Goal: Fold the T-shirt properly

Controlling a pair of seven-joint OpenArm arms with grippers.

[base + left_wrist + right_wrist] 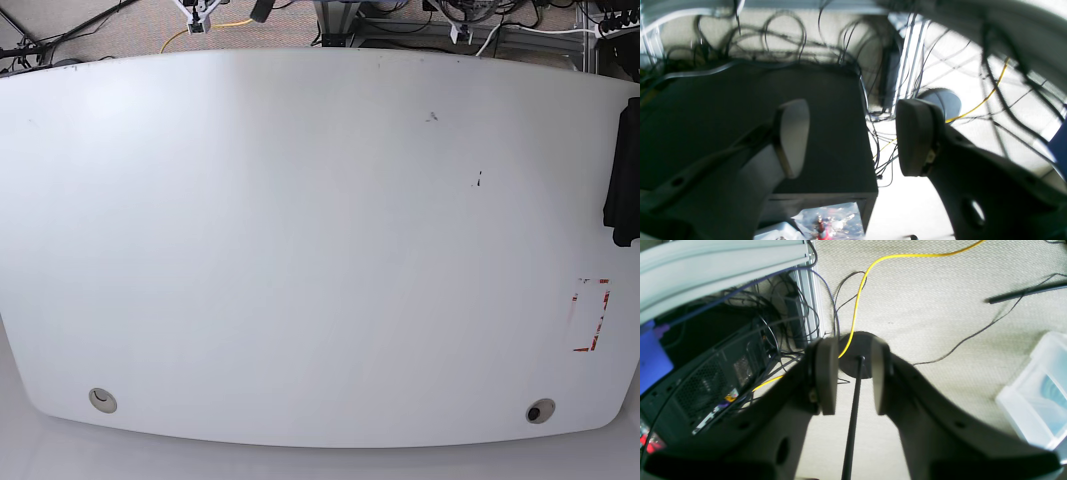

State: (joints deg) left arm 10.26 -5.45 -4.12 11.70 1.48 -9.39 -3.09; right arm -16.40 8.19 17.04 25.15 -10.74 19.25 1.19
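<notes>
Left gripper [853, 136] spread wide, right gripper [848, 380] spread narrower, both empty off the table [300, 250], likely parked; T-shirt [626, 170] flat at table's edge, apparently folded.

White table [300, 250]: two round grommet holes near front edge, red-marked rectangle [592, 315] at one side. Yellow cable [870, 270] on beige carpet ahead of the fingers. Clear plastic bin [1037, 393] beside. Black computer case [703, 380] opposite, amid tangled black cables [783, 43].
</notes>
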